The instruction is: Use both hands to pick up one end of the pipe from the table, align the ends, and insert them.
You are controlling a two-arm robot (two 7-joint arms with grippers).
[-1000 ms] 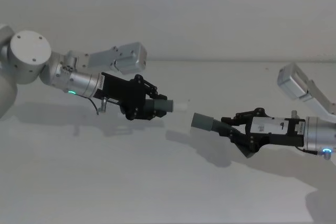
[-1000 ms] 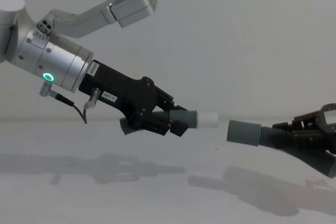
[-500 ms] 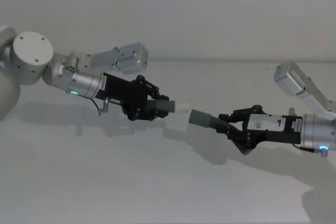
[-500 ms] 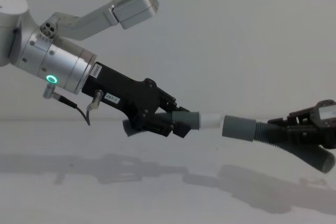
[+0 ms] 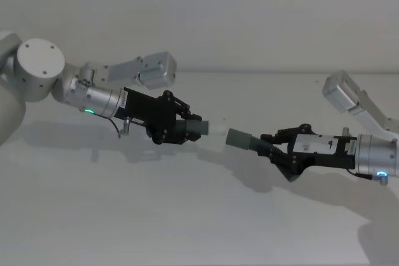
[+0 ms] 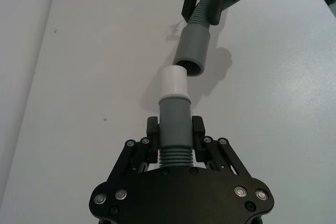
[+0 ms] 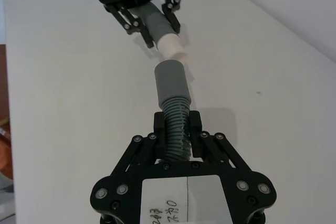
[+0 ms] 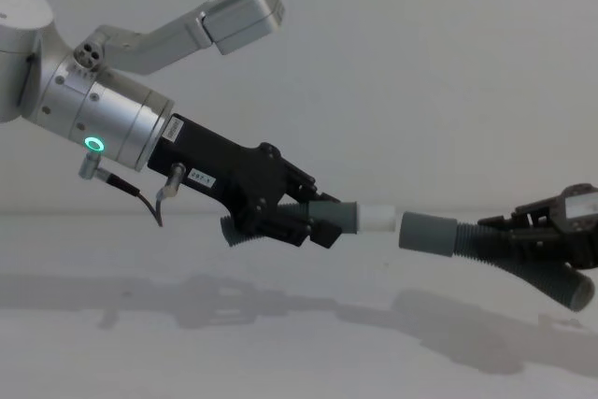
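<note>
1. While both pipe pieces hang above the table (image 5: 187, 216), the left gripper (image 6: 176, 142) pinches the smooth collar behind the spigot (image 6: 173, 82); the right gripper (image 7: 177, 129) pinches the ribs behind the socket (image 7: 170, 80).
2. Ends are near, not touching.
3. Pieces look light; ribbed hose probably flexes, so grip close to the collars.

The black parallel-jaw right gripper (image 8: 561, 235) is running off the chest view's edge beside the dark-grey ribbed socket tube (image 8: 486, 248), its wrist cut away entirely.
</note>
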